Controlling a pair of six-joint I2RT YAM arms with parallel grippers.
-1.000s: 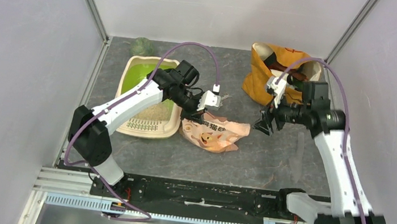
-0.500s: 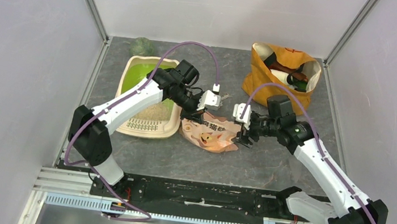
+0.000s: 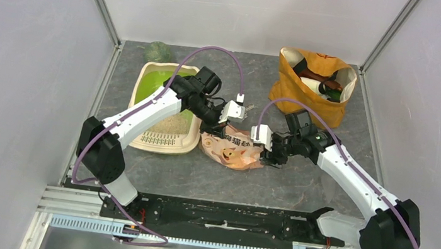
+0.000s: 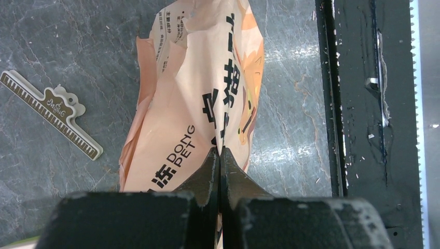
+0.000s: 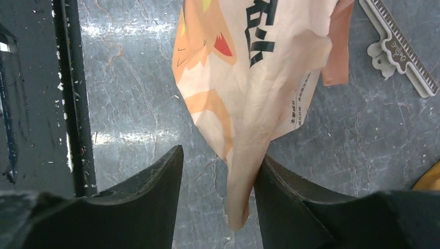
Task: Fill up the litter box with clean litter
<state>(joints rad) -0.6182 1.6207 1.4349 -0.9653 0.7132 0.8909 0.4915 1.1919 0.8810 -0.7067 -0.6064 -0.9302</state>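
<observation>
Litter box (image 3: 161, 148) sits at the left of the grey table (image 3: 300, 179), its long side running away from the arms, with pale litter (image 3: 170, 123) spread over the near half by the slotted ledge and bare green floor showing at the far end. Just right of the box, a peach bag (image 3: 237, 151) printed with a cartoon cat lies crumpled on the table. The left arm reaches across the box's right rim, and its gripper (image 4: 219, 161) has the fingers pressed together, pinching a fold of the peach bag near the end closest to the box. The right gripper (image 5: 222, 155) comes in from the side away from the box, low over the table, its fingers partly open with a hanging corner of the bag between them. The corner lies against one finger, and whether it touches the other cannot be told. A small toothed clip (image 4: 52, 111) rests flat on the table right of the box, beside the bag's far edge. A yellow bag (image 3: 315, 85) stands open well to the right of the box, near the back wall, with dark items inside. A round green lump (image 3: 158, 51) sits just behind the box's far rim
</observation>
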